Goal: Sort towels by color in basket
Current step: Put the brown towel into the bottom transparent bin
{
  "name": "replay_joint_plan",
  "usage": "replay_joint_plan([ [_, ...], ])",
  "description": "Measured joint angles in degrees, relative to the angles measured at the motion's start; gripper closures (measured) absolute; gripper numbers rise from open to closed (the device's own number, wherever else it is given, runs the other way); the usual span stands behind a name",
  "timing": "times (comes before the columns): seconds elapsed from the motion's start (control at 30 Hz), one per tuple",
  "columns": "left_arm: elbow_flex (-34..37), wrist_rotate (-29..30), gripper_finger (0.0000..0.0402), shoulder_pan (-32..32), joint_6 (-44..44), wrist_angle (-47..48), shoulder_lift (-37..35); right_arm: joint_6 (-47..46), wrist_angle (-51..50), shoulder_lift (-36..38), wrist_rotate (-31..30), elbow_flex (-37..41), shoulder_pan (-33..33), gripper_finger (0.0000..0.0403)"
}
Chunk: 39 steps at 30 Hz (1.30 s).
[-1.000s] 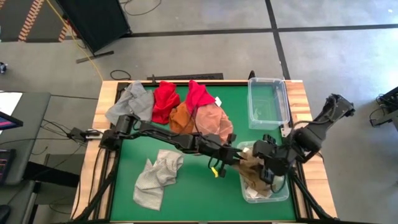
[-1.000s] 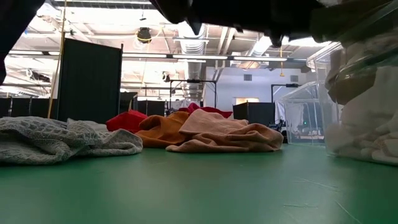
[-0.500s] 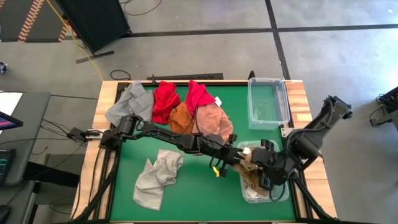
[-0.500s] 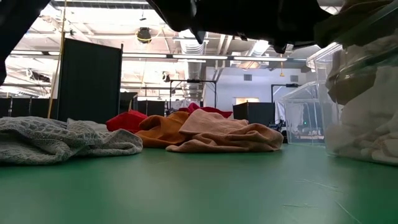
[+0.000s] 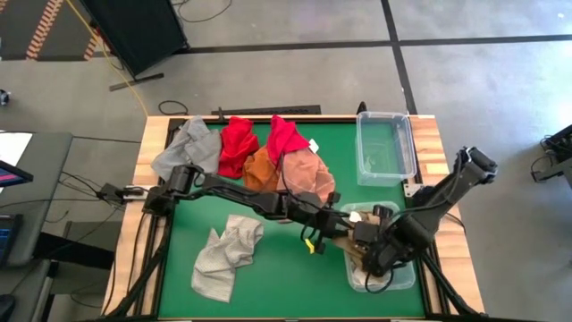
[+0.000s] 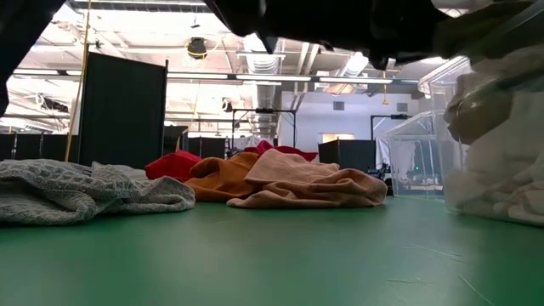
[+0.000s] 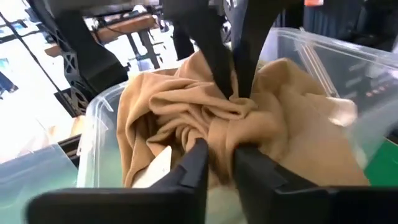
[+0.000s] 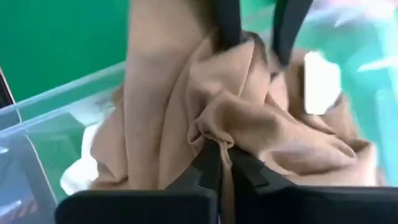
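Observation:
A tan-brown towel (image 5: pixel 359 240) is held up over white cloth (image 6: pixel 497 191) in the clear basket (image 5: pixel 404 275) at the table's near right. My right gripper (image 8: pixel 219 157) is above the basket, shut on the towel. My left gripper (image 7: pixel 217 163) reaches in from the table's left. Its fingers stand a little apart on either side of another fold of the same towel (image 7: pixel 219 140). The two grippers face each other closely. My right gripper pinches a raised fold near the middle of the tan towel (image 8: pixel 217 127) between its two fingers, coming from the table's right, slanting down. The towel hangs into the basket. Whether my left gripper's fingers (image 7: pixel 194 163) touch the fold between them, I cannot tell.
Grey (image 5: pixel 188 148), red (image 5: pixel 237 143), orange (image 5: pixel 259 170) and pink (image 5: pixel 308 174) towels lie heaped along the table's far side. Another grey towel (image 5: pixel 223 259) lies near the front. A second clear basket (image 5: pixel 386 148) stands at the far right.
My right gripper has gone down and has shut on the tan towel. The towel has stayed held up over the basket.

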State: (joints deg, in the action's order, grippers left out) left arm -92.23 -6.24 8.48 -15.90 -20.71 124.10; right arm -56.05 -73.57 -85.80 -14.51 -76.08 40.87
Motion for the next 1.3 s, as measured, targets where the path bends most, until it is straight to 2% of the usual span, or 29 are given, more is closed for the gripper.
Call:
replay_joint_plan([
  [0.1,0.1,-0.1,0.0281,0.1,-1.4,4.3,-2.3,-2.6,0.3,-1.1,2.2,2.4,0.8,0.0354],
  [0.23,0.1,-0.1,0.0213,0.3,-2.3,12.1,-7.4,-5.4,2.5,-2.3,5.1,6.3,2.2,0.0365],
  [0.33,0.0,0.0,0.0183,0.5,-3.9,22.9,-12.1,-6.7,6.6,-2.6,5.5,9.4,3.4,0.0376],
  [0.47,0.0,0.5,0.0174,1.0,-5.7,40.7,-18.0,-8.4,12.9,-2.3,5.7,13.8,3.9,0.0373],
  [0.63,0.5,2.1,0.0173,1.7,-4.0,63.4,-23.4,-9.0,19.4,-2.1,7.6,19.0,3.8,0.0366],
  [0.8,3.1,2.4,0.0173,2.8,1.3,78.7,-27.9,-8.2,21.9,-2.1,8.8,21.4,2.7,0.0369],
  [0.93,7.4,2.1,0.0173,4.7,6.3,84.0,-31.4,-7.4,22.6,-2.1,9.2,22.2,1.6,0.0367],
  [1.03,12.8,0.2,0.0173,6.6,9.7,84.5,-34.4,-6.9,24.1,-2.1,10.3,23.1,0.9,0.0367],
  [1.2,24.1,-1.2,0.0173,10.5,16.0,82.2,-38.9,-6.9,24.7,-1.9,10.9,23.5,0.2,0.0366],
  [1.3,31.5,-1.2,0.0173,12.9,19.9,76.9,-41.6,-7.3,24.8,-1.2,10.9,23.6,0.2,0.036],
])
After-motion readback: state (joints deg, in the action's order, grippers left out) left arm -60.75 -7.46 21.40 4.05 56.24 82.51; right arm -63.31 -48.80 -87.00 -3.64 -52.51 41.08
